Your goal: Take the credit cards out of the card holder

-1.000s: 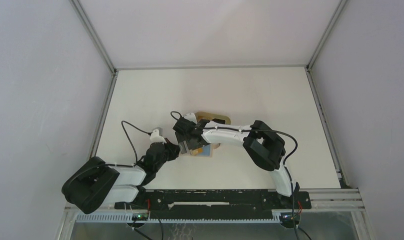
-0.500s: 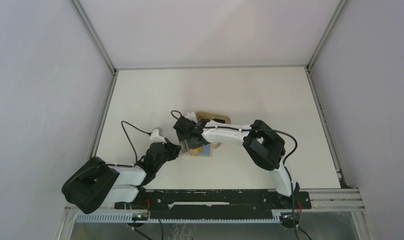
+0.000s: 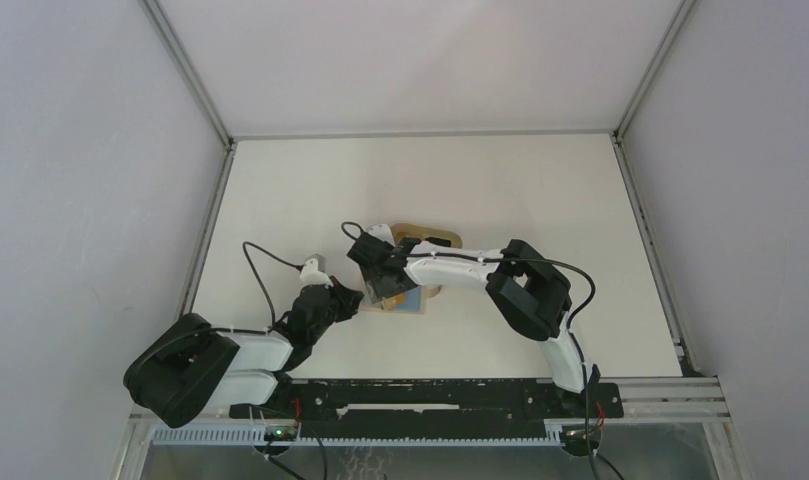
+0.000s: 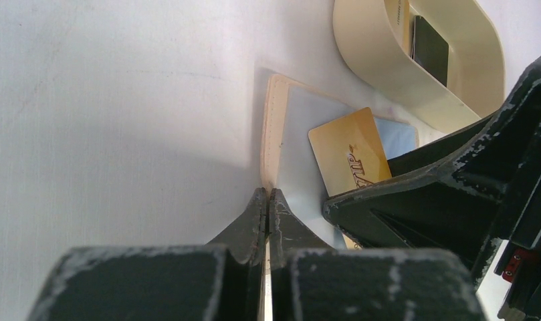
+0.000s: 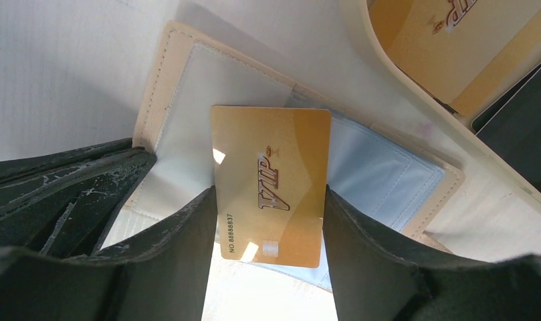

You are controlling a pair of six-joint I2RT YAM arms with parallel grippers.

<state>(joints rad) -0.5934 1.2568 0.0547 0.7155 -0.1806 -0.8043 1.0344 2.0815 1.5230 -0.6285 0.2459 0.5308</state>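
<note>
So the card holder (image 5: pixel 214 73) is lying opened flat on the table (image 4: pixel 120 100), pale blue lining facing up. The left jaws are squeezing fully together right on its stitched cream edge, pinning that side. Out past that same edge of the card holder, plain white table is stretching away, so that's where the room is. The opposite side is tighter. The tray (image 4: pixel 374 60) is sitting just beside the card holder's far edge, with a black card (image 4: pixel 430 40) and a second gold card (image 5: pixel 448 47) resting inside it. The right arm (image 3: pixel 450 270) is reaching in over the card holder and crowding the space above it.

The gold card (image 5: pixel 271 180) is lying across the card holder's lining, VIP lettering up, straight between the right jaws. Those jaws are standing partly open, about card-width, with their inner faces pressing against the card's two long edges. Can't tell whether the card's far end is tucked in a pocket.
</note>
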